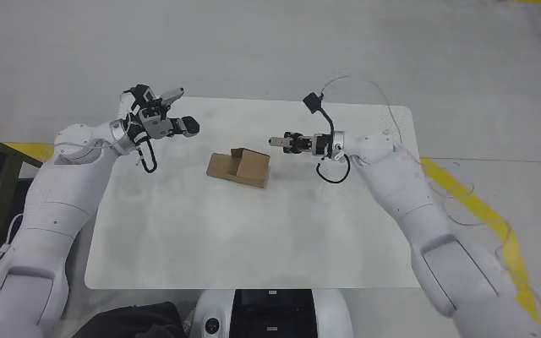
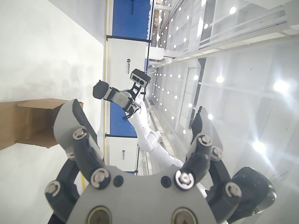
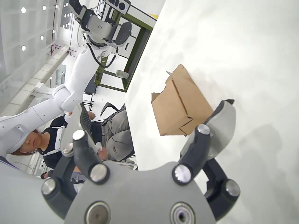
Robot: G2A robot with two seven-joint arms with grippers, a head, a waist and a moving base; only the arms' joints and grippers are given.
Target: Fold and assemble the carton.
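A plain brown cardboard carton [image 1: 239, 166], partly set up, lies near the middle of the white round-cornered table [image 1: 254, 245], somewhat closer to the far edge than to the robot. Its long axis runs across the table from the robot's left to its right, a little skewed. The left wrist view looks straight into the open mouth [image 2: 35, 120], so that end faces the left arm. The closed end, with its slotted tuck flaps [image 3: 184, 120], faces the right arm.

The left hand [image 2: 139, 115] is released, its fingers spread wide with nothing between them. It hangs over the table's far left corner, well apart from the carton. The right hand [image 1: 272, 141] is released too, its fingers wide in its own wrist view. It sits near the carton's right end and is level with its far side. No fingertip touches the cardboard.

The carton's faces are bare brown board. Blue and white wall panels [image 2: 130, 8] behind the table carry small print.

A broad stretch of table lies open on the near side.
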